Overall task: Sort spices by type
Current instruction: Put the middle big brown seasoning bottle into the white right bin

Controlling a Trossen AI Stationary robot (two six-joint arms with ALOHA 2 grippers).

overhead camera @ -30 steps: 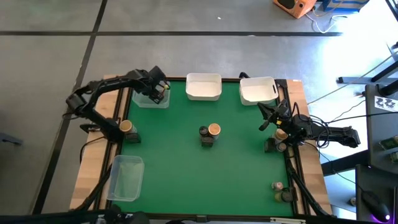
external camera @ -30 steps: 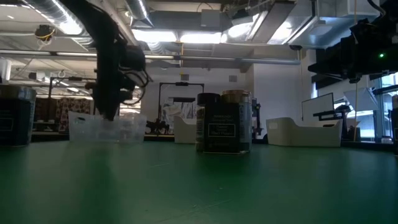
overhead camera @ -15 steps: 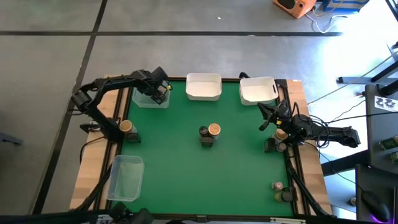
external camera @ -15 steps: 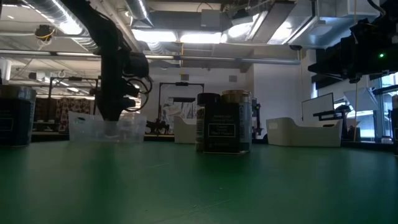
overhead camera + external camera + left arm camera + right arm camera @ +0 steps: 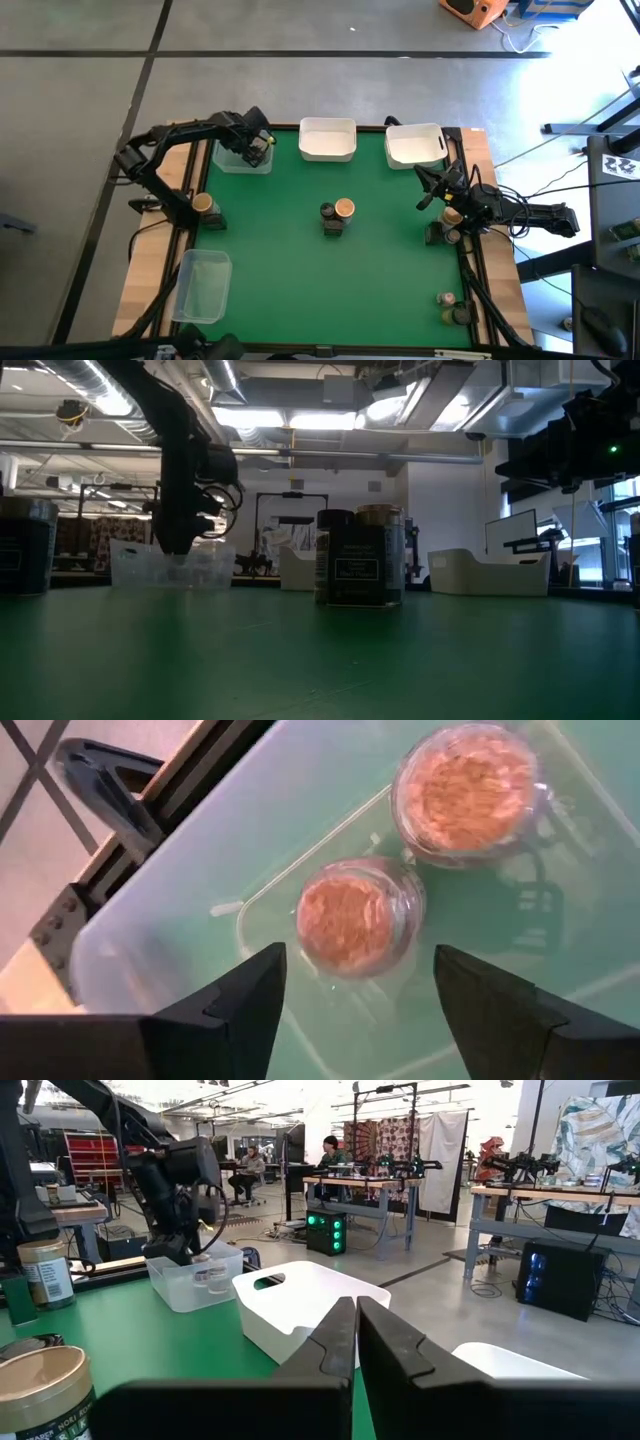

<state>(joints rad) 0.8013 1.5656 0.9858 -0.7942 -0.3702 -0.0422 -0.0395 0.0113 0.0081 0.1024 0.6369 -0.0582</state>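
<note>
- High view gives you the green surface [image 5: 300,270] with both arms at its far half.
- You see two white tubs [image 5: 327,139] side by side at the far edge, a clear tub [image 5: 241,158] at the far left corner and another clear tub [image 5: 202,285] near the front left.
- Your left gripper [image 5: 258,146] hangs over the far clear tub; in the left wrist view its fingers [image 5: 255,995] stand apart and hold nothing.
- Below those fingers you find two jars [image 5: 355,915] with orange contents standing just beside each other inside that tub.
- Your right gripper [image 5: 425,188] waits near the right edge, its fingers pressed together and empty.
- You have a dark jar and a tan-lidded jar [image 5: 337,212] touching at mid-surface.
- One jar [image 5: 204,204] and a dark tin stand together at the left edge.
- More spice jars [image 5: 448,225] cluster by the right arm, and others [image 5: 452,306] sit at the front right corner.
</note>
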